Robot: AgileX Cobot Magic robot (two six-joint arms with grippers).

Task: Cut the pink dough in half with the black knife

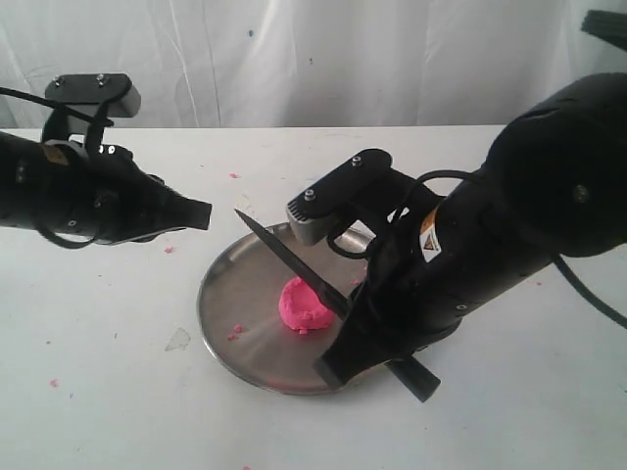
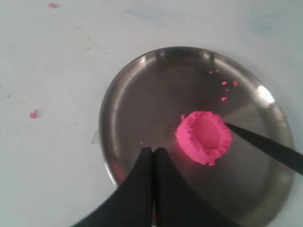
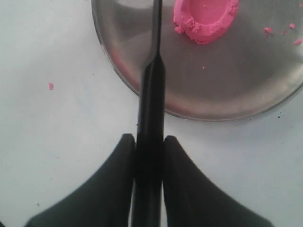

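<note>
Round steel plate (image 1: 220,304) on white worktop (image 1: 108,392) bearing one dented pink dough (image 1: 304,305) lump. Right fingers (image 3: 118,189) clamp the matte black knife (image 1: 284,259) above the dough; left fingers (image 2: 142,189) pressed together, empty.

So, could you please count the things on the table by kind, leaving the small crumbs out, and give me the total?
Pink dough: 1, one whole lump on the plate
Black knife: 1, held in the right end effector
Steel plate: 1
Total: 3
The left end effector is shut and holds nothing.
</note>
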